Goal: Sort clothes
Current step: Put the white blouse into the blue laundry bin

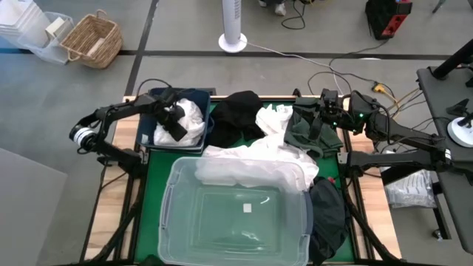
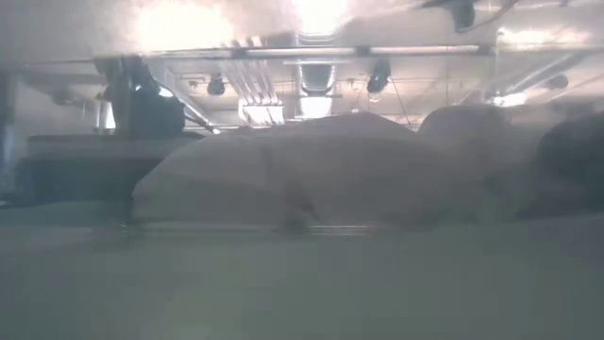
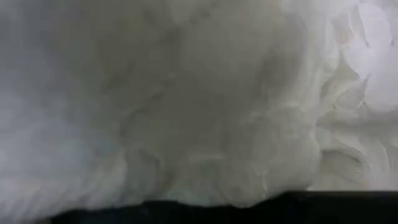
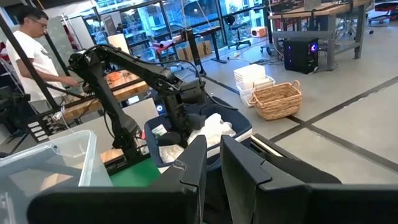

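A: Nearest, bottom centre, the tub [image 1: 236,214], white clothes [image 1: 255,166] behind its upper rim.

B: Left gripper [image 1: 177,122]?

A: Upper left, in the blue bin [image 1: 159,139] on a white garment [image 1: 194,118]; jaws hidden, can't tell.

B: Right gripper [image 4: 211,158]?

A: Upper right over the green garment [image 1: 310,133], jaws slightly parted, empty.

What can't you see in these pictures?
- Left hand: in the high view it is buried in the white clothes in the blue bin, so its fingers are hidden.
- Left wrist view: white cloth fills the picture.
- Low view: blurred; only a pale heap shows.
- Black garment: the clear tub hides part of it.
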`<state>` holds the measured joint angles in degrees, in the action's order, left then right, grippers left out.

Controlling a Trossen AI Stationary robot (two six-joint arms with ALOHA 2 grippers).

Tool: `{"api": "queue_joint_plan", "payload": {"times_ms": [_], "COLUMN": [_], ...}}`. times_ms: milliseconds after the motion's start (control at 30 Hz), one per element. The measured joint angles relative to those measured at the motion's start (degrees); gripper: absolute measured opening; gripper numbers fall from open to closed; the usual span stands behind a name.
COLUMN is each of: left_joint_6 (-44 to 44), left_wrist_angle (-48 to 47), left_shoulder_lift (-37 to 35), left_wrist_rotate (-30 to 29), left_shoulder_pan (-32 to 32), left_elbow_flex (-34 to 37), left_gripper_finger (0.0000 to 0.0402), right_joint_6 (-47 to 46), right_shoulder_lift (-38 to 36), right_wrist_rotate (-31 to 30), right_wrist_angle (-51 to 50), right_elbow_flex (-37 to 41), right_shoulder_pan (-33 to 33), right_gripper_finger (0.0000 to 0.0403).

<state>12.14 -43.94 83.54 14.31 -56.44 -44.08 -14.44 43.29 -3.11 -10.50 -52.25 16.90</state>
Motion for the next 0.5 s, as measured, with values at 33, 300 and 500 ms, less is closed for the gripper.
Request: {"api": "queue_joint_plan", "payload": {"times_ms": [33, 300, 500], "left_joint_6": [-0.12, -5.97, -9.33], "left_wrist_angle": [-0.17, -0.4, -2.72], "left_shoulder_lift": [0.27, 1.03, 0.14], "left_wrist_rotate": [-0.29, 1.31, 2.92], "left_shoulder_pan": [0.21, -0.49, -0.53], "left_elbow_flex": [-0.27, -0.45, -2.37], "left_gripper_finger": [0.0, 0.0, 0.0], "right_joint_6": [-0.03, -0.02, 0.0], "right_shoulder_lift": [0.0, 0.0, 0.0], "right_wrist_rotate": [0.0, 0.0, 0.0], "right_wrist_angle": [-0.03, -0.04, -0.04], "right_elbow_flex": [0.02, 0.02, 0.02], "right_shoulder_pan": [-0.01, 0.0, -0.01], "right_gripper_finger": [0.0038, 0.0038, 0.0038]}}
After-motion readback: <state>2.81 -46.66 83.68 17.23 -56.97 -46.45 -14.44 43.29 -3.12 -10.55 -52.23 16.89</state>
